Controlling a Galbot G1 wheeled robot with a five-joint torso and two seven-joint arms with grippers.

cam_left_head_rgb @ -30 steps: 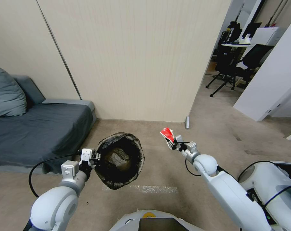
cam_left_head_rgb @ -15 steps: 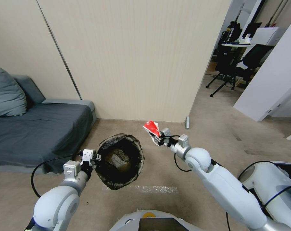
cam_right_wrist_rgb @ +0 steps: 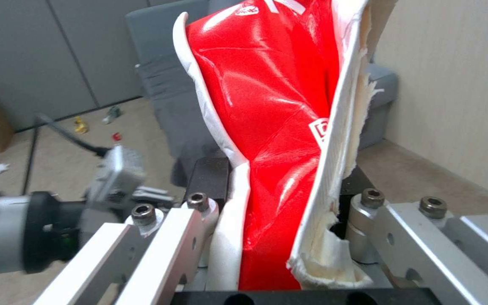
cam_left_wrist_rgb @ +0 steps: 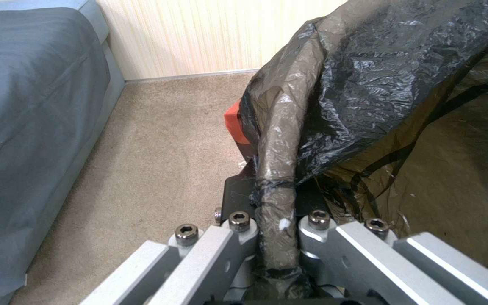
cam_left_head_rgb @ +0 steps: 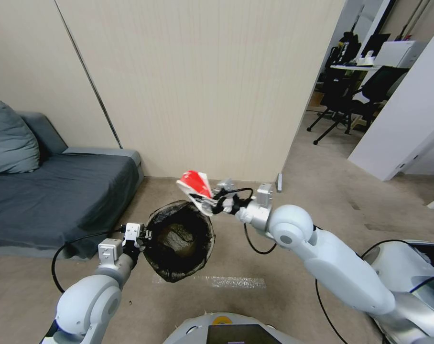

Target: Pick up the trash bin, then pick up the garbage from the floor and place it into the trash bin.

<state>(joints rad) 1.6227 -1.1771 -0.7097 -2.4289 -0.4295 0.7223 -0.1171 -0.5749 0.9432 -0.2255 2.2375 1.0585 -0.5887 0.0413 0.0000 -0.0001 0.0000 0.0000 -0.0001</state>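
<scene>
Trash bin (cam_left_head_rgb: 179,240), black bag folded over its rim, is held off the carpet (cam_left_head_rgb: 255,258) with its mouth facing up, left gripper (cam_left_head_rgb: 139,234) clamped tight on the bagged rim on the sofa (cam_left_head_rgb: 54,191) side. Right gripper (cam_left_head_rgb: 212,203) is pinched on a flattened red-and-white carton (cam_left_head_rgb: 194,185), just above the bin's far rim. The carton's long axis runs out from the fingers, free end pointing up and toward the sofa.
</scene>
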